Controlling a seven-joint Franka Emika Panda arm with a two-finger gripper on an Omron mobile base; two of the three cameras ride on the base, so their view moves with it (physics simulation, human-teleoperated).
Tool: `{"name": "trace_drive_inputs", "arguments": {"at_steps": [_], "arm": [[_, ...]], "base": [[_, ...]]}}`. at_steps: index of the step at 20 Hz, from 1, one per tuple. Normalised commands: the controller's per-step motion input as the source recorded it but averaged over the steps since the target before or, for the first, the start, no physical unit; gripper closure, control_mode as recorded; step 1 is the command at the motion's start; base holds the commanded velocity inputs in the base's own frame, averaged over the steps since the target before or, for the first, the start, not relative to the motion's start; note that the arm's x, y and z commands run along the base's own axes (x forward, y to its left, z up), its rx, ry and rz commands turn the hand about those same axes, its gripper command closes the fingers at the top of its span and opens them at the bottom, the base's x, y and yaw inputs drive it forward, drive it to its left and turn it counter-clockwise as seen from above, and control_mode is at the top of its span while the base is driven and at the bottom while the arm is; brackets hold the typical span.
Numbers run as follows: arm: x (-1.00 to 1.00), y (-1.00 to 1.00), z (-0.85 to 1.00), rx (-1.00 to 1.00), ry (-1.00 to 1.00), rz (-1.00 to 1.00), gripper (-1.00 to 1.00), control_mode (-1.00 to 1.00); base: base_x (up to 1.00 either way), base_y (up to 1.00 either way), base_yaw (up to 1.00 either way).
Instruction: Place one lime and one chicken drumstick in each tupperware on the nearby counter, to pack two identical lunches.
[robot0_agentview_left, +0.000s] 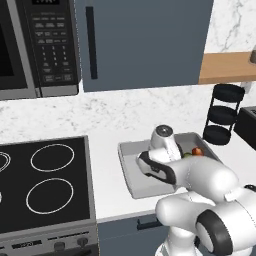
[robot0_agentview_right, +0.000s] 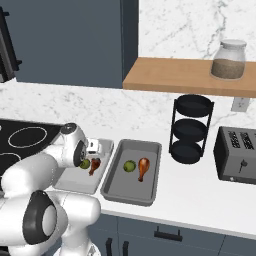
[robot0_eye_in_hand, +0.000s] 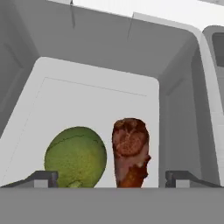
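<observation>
**Second drumstick lies in the near container; packing looks complete**

From the left base view, we see our arm folded low over the left tupperware (robot0_agentview_left: 131, 172) on the white counter (robot0_agentview_left: 105, 165). The wrist hides most of the container floor; a bit of green and orange peeks out past it near the far wall.

From the right base view, both containers sit side by side, touching or nearly so. The right tupperware (robot0_agentview_right: 118, 192) holds 1 lime (robot0_agentview_right: 130, 166) and 1 chicken drumstick (robot0_agentview_right: 143, 169), close together. The left one holds a second lime (robot0_agentview_right: 85, 163) and a second drumstick (robot0_agentview_right: 94, 166), right under our gripper (robot0_agentview_right: 93, 148). A black 3-tier rack (robot0_agentview_right: 190, 129) and a toaster (robot0_agentview_right: 239, 155) stand further right.

From the hand view, the fingertips (robot0_eye_in_hand: 41, 178) stand wide apart at the bottom edge, with the lime (robot0_eye_in_hand: 75, 156) and the drumstick (robot0_eye_in_hand: 130, 152) lying between them on the grey floor. We hold nothing; neither tip appears to touch the food.

We judge this the release of the last item. With 1 lime and 1 drumstick in each box, the next move calls only for lifting straight up, clear of the walls, without nudging the food.
</observation>
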Motion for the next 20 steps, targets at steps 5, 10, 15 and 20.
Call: {"name": "trace_drive_inputs", "arguments": {"at_steps": [5,10,15,20], "arm": [[-0.28,0.00,0.04,0.00,-0.05,0.02,-1.00,-1.00],[-0.97,0.20,0.23,-0.02,-0.19,0.00,-1.00,-1.00],[-1.00,0.48,0.91,-0.10,-0.61,0.00,-1.00,-1.00],[-1.00,0.61,0.79,-0.12,-0.63,0.00,-1.00,-1.00]], "base": [[0.00,0.00,0.00],[0.00,0.00,0.00],[0.00,0.00,0.00],[0.00,0.00,0.00]]}}
